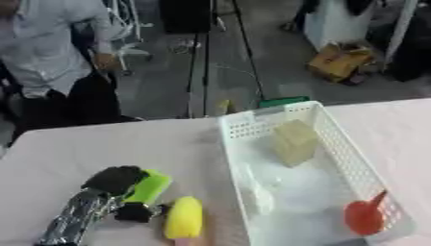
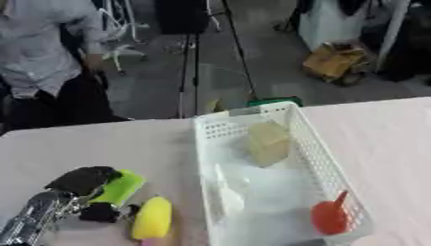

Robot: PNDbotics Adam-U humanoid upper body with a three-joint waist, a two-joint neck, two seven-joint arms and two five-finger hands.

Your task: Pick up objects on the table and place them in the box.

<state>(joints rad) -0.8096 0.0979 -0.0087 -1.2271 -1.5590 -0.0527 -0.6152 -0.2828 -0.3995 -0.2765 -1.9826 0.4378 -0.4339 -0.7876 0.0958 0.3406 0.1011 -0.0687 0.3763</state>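
Green block (image 1: 150, 186) is at the left hand (image 1: 114, 182), fingers open round it; yellow piece (image 1: 184, 218) just beside. Next, likely: lifting toward box (image 1: 235, 126).

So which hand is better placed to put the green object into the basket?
Left. The left hand is already at the green object, fingers open around it, left of the white basket. The right hand shows in neither view.
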